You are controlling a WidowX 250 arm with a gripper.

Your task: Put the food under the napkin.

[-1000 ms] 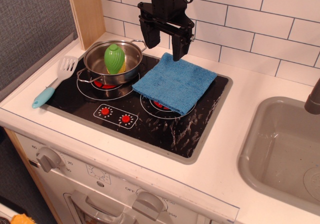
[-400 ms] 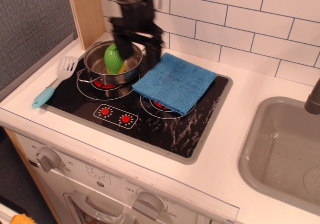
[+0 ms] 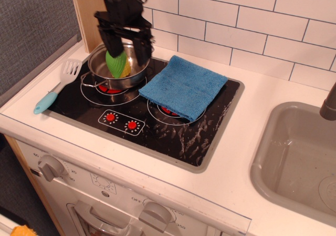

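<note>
The food, a green-husked toy corn cob (image 3: 118, 64) with yellow showing at its right side, stands in the steel pot (image 3: 100, 70) on the back left burner. My black gripper (image 3: 128, 49) is open right above the pot. Its left finger (image 3: 112, 48) covers the top of the corn and its right finger (image 3: 143, 48) hangs over the pot's right rim, so the corn sits between them. The napkin, a folded blue cloth (image 3: 183, 86), lies flat on the right burner just right of the pot.
A spatula (image 3: 56, 86) with a white head and light blue handle lies at the stove's left edge. A wooden panel (image 3: 90, 12) and white tiled wall stand behind the pot. A grey sink (image 3: 294, 157) is at the right. Stove knobs (image 3: 121, 121) are in front.
My gripper has moved left from behind the napkin to above the pot with its open fingers around the corn. The corn has tipped in the pot; the pot and napkin have stayed in place.
</note>
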